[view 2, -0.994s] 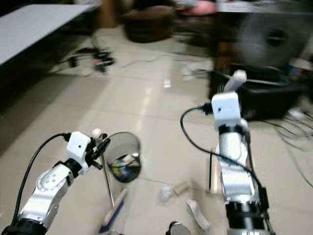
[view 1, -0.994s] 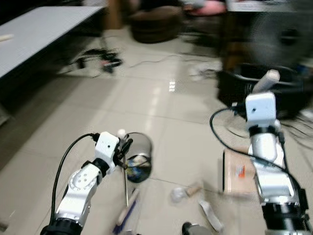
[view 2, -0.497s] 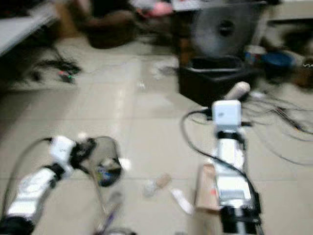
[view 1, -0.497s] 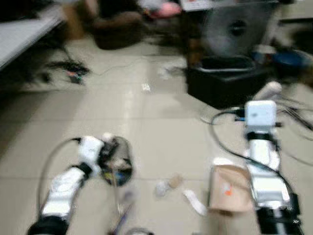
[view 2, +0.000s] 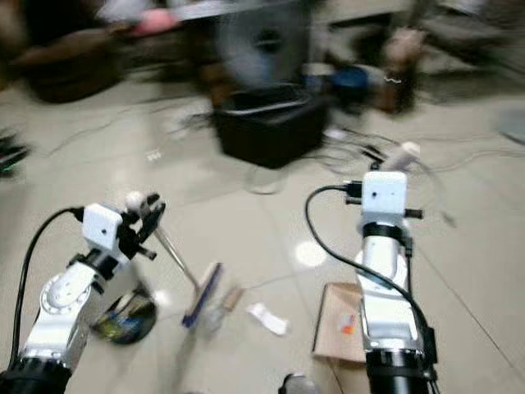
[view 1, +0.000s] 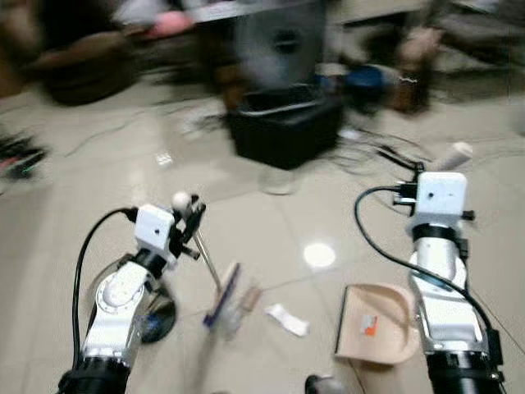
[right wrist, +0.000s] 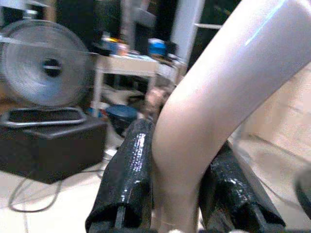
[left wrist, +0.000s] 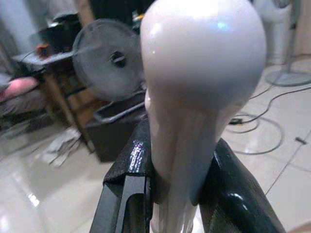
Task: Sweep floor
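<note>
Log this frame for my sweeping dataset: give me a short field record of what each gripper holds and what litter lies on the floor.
left gripper: shut on the broom handle
broom head: on the floor, between the arms
right gripper: shut on the dustpan handle
dustpan: beige, low beside the right arm
litter: white paper scrap between broom head and dustpan
floor: pale glossy tiles
background: black bin, fan, cables, blurred

We note bkgd fan (view 1: 279, 37) & black bin (view 1: 283, 127) blurred; dustpan (view 1: 377, 324) partly hidden by right arm; floor scraps (view 1: 287, 318) too smeared to ID.
</note>
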`<state>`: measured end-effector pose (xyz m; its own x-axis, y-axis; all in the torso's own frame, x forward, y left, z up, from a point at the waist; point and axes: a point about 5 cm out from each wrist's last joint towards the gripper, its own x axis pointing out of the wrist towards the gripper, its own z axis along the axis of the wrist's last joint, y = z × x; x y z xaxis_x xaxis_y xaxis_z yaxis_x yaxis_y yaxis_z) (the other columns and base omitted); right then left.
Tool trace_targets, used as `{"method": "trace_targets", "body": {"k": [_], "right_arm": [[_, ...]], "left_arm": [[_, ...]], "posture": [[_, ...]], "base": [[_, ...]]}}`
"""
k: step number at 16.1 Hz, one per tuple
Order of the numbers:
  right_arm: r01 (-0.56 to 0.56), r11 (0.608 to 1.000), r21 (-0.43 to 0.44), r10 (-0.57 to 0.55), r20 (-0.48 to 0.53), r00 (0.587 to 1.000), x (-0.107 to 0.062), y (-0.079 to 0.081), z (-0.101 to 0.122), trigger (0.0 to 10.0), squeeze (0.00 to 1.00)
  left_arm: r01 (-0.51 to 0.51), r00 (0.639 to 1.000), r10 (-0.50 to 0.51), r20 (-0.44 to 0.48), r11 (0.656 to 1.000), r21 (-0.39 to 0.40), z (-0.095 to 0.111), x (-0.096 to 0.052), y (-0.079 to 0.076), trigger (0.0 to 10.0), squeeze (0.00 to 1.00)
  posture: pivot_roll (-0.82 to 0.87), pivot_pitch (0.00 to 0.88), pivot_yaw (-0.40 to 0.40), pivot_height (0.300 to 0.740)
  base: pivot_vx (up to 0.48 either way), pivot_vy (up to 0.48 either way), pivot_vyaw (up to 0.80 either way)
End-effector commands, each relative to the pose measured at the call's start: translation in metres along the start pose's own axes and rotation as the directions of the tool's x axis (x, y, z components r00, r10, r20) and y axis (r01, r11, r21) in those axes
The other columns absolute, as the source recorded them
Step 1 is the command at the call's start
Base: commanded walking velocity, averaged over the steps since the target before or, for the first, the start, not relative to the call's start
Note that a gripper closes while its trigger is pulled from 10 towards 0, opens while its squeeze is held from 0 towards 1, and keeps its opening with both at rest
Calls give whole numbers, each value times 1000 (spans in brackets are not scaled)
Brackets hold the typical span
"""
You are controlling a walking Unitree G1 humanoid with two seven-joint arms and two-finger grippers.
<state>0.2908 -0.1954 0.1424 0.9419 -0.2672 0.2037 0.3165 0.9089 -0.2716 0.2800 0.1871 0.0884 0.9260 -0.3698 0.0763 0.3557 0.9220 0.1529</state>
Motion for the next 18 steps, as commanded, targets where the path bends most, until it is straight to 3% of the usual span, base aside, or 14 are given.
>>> {"method": "trace_targets", "body": {"k": [1,5,10,13,15,18], "right_arm": [[-1,1000,27,1,16,1000,3,2,6,10000,0],[-23,993,117,27,-32,999,0,10,1,10000,0],[-2,987,164,11,-53,999,-5,6,-4,10000,0],[-36,972,231,53,-71,996,-9,13,-6,10000,0],[-49,971,236,67,-69,995,-10,16,-5,10000,0],[-53,973,223,71,-69,995,-10,16,-6,10000,0]], "left_arm": [[-58,998,58,8,998,23,6,1,4,10000,0],[-143,989,141,36,988,52,18,14,3,10000,0],[-100,994,98,57,994,43,23,23,-14,10000,0],[-91,994,88,60,995,43,24,24,-16,10000,0],[-94,994,92,57,995,43,24,24,-16,10000,0],[-92,995,90,51,995,45,22,23,-15,10000,0]], "posture": [[-16,25,103,740],[-16,33,104,740],[-18,42,109,740],[-18,42,109,740],[-16,42,109,740],[-15,42,114,740]], "base": [[0,0,0],[0,0,0],[0,0,0],[302,0,-194],[328,0,-800],[328,0,0]]}}
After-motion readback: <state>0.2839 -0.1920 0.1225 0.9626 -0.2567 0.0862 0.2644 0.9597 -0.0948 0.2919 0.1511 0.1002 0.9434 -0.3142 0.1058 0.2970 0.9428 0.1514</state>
